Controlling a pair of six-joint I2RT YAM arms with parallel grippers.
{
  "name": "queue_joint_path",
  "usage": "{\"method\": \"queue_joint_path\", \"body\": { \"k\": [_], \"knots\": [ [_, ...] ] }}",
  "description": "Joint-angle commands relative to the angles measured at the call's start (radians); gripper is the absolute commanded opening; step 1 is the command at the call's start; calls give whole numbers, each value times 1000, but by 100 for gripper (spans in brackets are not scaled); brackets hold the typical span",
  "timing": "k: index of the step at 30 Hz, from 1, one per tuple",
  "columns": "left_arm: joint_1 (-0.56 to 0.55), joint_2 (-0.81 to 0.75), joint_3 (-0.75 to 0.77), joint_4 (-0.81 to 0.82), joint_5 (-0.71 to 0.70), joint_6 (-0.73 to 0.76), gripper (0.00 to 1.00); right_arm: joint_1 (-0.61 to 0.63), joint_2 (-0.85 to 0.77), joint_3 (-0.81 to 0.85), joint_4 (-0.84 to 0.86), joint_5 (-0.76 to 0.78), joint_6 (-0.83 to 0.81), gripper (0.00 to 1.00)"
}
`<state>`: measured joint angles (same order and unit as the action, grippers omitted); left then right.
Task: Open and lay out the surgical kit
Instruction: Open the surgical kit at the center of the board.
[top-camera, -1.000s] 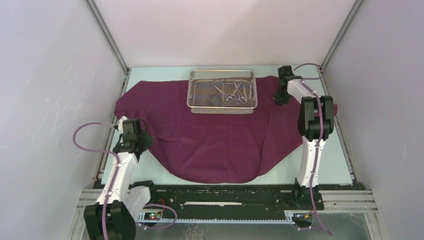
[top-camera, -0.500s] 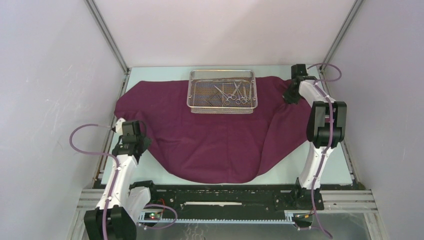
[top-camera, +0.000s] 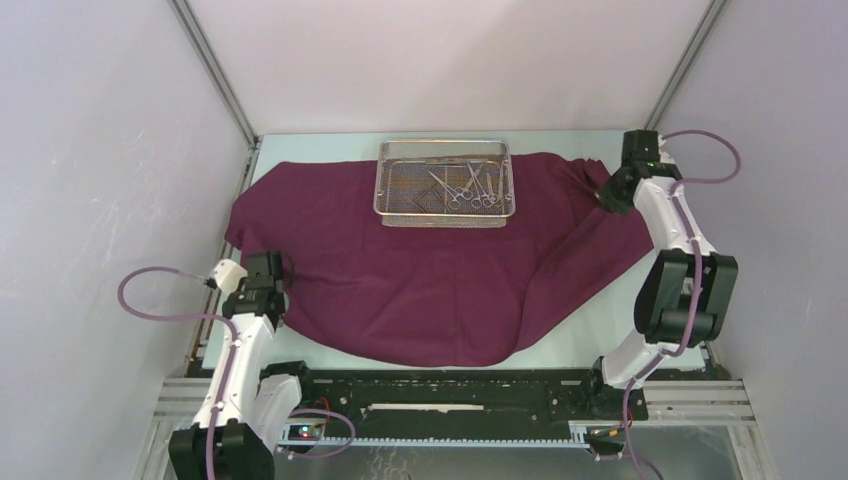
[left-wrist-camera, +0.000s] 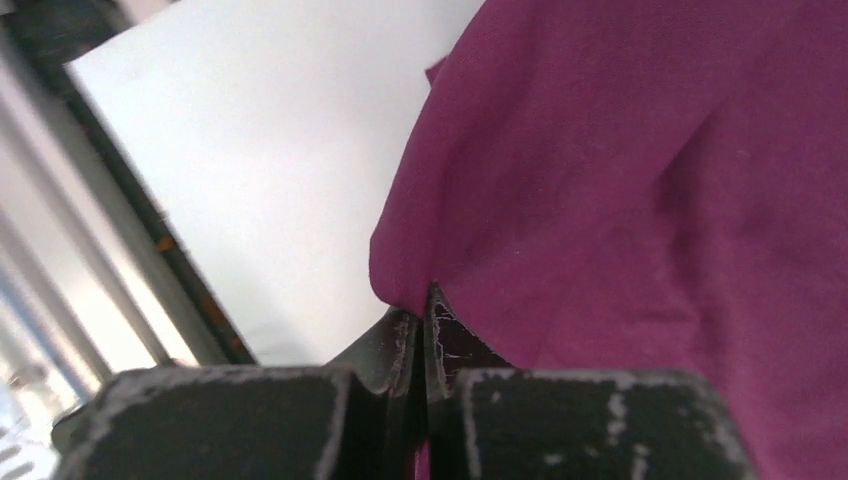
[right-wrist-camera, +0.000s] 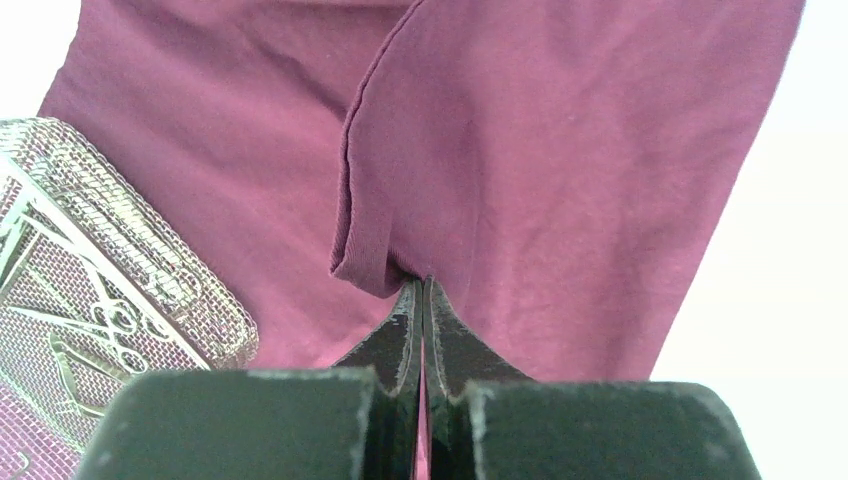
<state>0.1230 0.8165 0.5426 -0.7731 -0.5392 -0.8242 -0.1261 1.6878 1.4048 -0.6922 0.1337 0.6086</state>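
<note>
The maroon cloth wrap (top-camera: 430, 270) lies spread over the table. The silver wire-mesh tray (top-camera: 444, 184) stands on its far middle and holds several slim steel instruments (top-camera: 468, 186). My left gripper (top-camera: 262, 298) is shut on the cloth's near-left edge (left-wrist-camera: 560, 180), pinched between the fingertips (left-wrist-camera: 422, 300). My right gripper (top-camera: 612, 195) is shut on the cloth's far-right corner (right-wrist-camera: 560, 150), with a fold bunched at its fingertips (right-wrist-camera: 421, 290). The tray (right-wrist-camera: 110, 290) shows at the left of the right wrist view.
The pale table top (top-camera: 581, 300) shows bare to the right of the cloth and at the near left (left-wrist-camera: 270, 170). Grey walls enclose the cell on three sides. A black rail (top-camera: 450, 390) runs along the near edge.
My right gripper has pulled the cloth's corner to the right, spreading the cloth wider. My left gripper has pulled its edge toward the near left. The tray has not moved.
</note>
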Motion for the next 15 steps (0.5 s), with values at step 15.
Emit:
{"method": "queue_joint_path", "body": {
  "k": [15],
  "knots": [
    [109,12,185,-286,-279,-167,21,-126,-291,-91,-214,149,29,0]
  ]
}}
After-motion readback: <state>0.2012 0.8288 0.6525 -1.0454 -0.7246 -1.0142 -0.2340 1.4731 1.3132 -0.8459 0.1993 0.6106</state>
